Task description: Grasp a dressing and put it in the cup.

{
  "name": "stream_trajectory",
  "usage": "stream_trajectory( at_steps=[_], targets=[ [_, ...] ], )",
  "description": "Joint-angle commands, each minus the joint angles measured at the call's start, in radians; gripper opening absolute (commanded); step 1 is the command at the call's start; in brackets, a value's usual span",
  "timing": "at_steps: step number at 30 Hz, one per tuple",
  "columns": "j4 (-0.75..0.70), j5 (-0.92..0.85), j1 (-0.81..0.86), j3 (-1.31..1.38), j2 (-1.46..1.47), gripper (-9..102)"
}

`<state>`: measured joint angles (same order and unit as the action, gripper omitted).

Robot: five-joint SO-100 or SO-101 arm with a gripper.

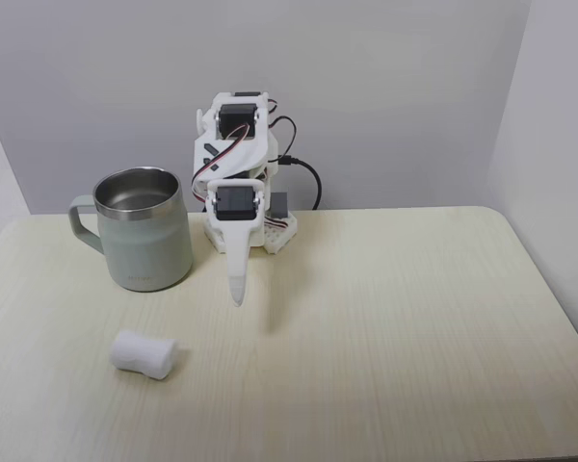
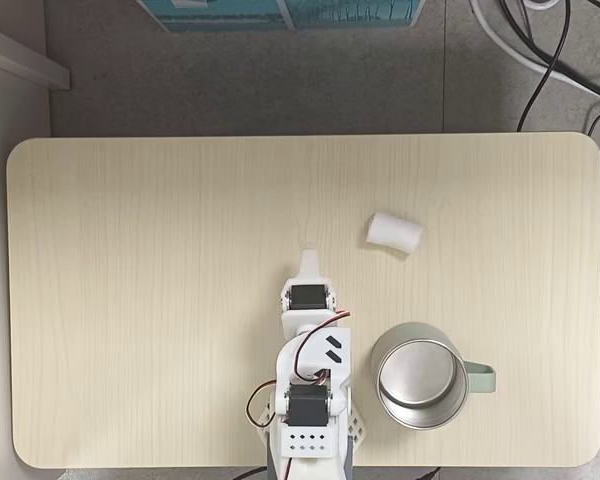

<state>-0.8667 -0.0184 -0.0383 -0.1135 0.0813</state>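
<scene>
The dressing (image 1: pixel 144 354) (image 2: pixel 394 231), a small white gauze roll pinched at the middle, lies on its side on the table. The cup (image 1: pixel 146 248) (image 2: pixel 376 362), a pale grey-green mug with a steel rim, stands upright beside the arm's base. In the front fixed view its handle (image 1: pixel 82 219) points left. My gripper (image 1: pixel 237 292) (image 2: pixel 308 263) is shut with nothing in it, its white fingers pressed together and pointing down just above the table. It hangs apart from the roll and the mug.
The arm's base (image 1: pixel 252 229) (image 2: pixel 308 432) sits at one long edge of the light wooden table (image 1: pixel 395 318) (image 2: pixel 130 250). Cables (image 1: pixel 303 173) run behind it. Grey walls stand close at the back and sides in the front fixed view.
</scene>
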Motion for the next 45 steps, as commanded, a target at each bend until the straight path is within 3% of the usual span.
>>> stream_trajectory(
  at_steps=[1, 20, 28, 38, 45],
  targets=[
    [0.0, -0.008, -0.006, -0.031, 0.005, 0],
    [0.0, 0.014, 0.002, -0.032, 0.005, 0],
    [-0.089, 0.038, 0.018, -0.207, -0.008, 0],
    [-0.213, 0.041, 0.181, -0.857, -0.769, 2],
    [-0.439, 0.049, 0.325, -1.218, -1.175, 14]
  ],
)
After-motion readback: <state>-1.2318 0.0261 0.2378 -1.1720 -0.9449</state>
